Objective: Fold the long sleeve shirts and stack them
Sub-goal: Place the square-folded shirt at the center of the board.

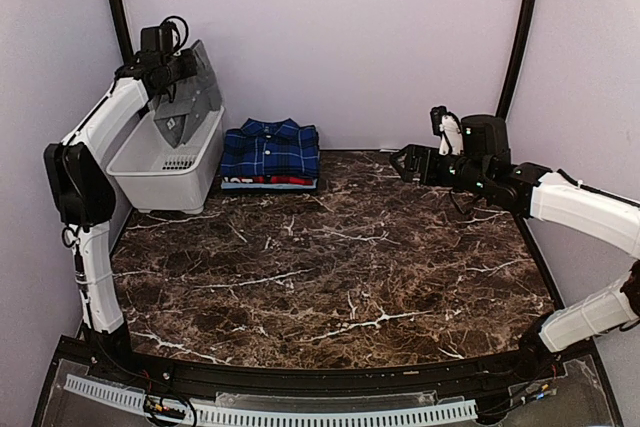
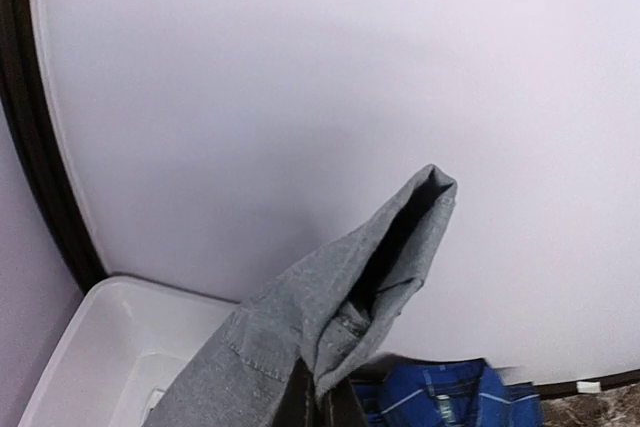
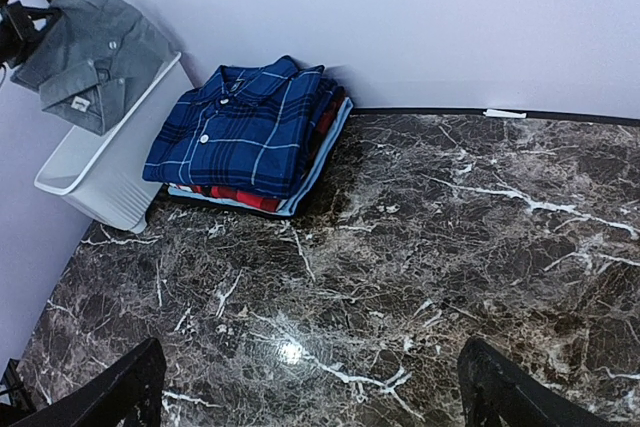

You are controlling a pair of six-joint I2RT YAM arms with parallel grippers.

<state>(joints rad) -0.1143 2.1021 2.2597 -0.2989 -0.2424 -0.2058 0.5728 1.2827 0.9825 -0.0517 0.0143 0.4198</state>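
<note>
Inspecting the left pincer (image 1: 170, 72), we find it raised above the white basket (image 1: 150, 172) at the table's (image 1: 350, 267) rear left, closed on the grey shirt (image 1: 190, 102), which hangs clear of both basket and table. The shirt's long axis runs steeply, near vertical. Its upper end leans right, toward the stack, and its lower end dangles over the basket opening. In the right wrist view the collar appears to be lowermost, with the button front facing out over the table. The plaid shirt (image 1: 270, 147) lies folded just beside the basket with its collar toward the rear wall. It rests on the red and white shirt (image 1: 270, 181), whose edges show beneath. The right pincer (image 1: 404, 163) hovers over the table's rear right with its fingers spread wide, holding nothing, well apart from every garment. We judge several risks. The hold looks to be on one bunched edge, so the cloth could slip and drop into the basket. The trailing lower end could snag the basket rim as the arm swings out. A shirt lowered from a single point would likely land crumpled, not flat. A careless sweep toward the centre could also nudge the finished stack out of square. The right arm stands too far off to steady the cloth at present.
</note>
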